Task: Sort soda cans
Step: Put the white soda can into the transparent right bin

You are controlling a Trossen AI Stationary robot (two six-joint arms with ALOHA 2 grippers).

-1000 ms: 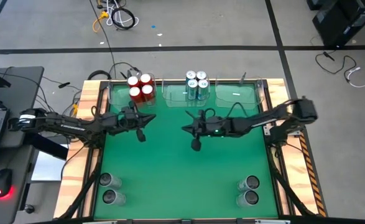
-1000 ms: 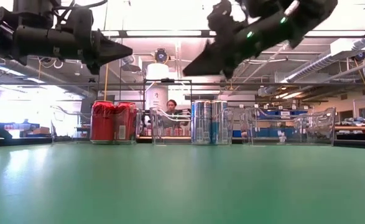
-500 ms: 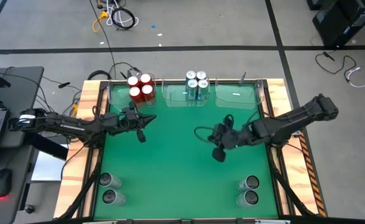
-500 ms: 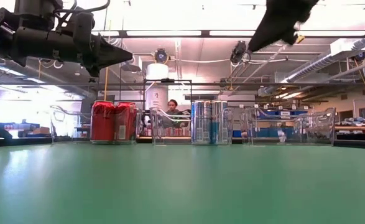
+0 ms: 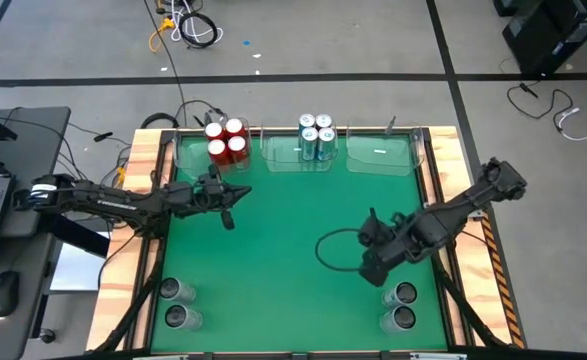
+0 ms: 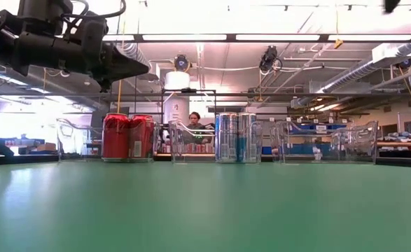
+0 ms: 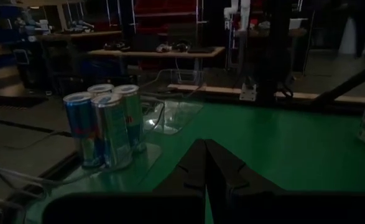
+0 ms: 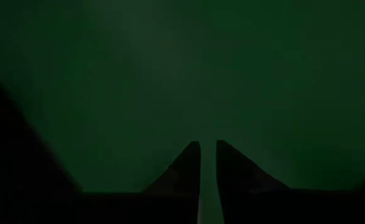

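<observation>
Right gripper (image 5: 371, 270) hangs over the green table mat (image 5: 273, 260), empty, its fingers (image 8: 185, 165) parted by only a narrow slit in the right wrist view. Just beyond it, toward the near right corner, two upright pale grey cans with dark tops (image 5: 400, 305) stand together, long axes vertical; this arm is plainly the nearer one. A matching grey pair (image 5: 177, 303) sits at the near left corner, well apart from both grippers. Left gripper (image 5: 231, 205) waits closed and empty, just in front of the far row of clear plastic bins. Left bin (image 5: 178, 160): four red cans (image 5: 226, 141). Middle bin (image 5: 273, 158): blue-and-white cans (image 5: 316, 136), probably four, though they crowd together. Right bin (image 5: 383, 160): no cans seen.
</observation>
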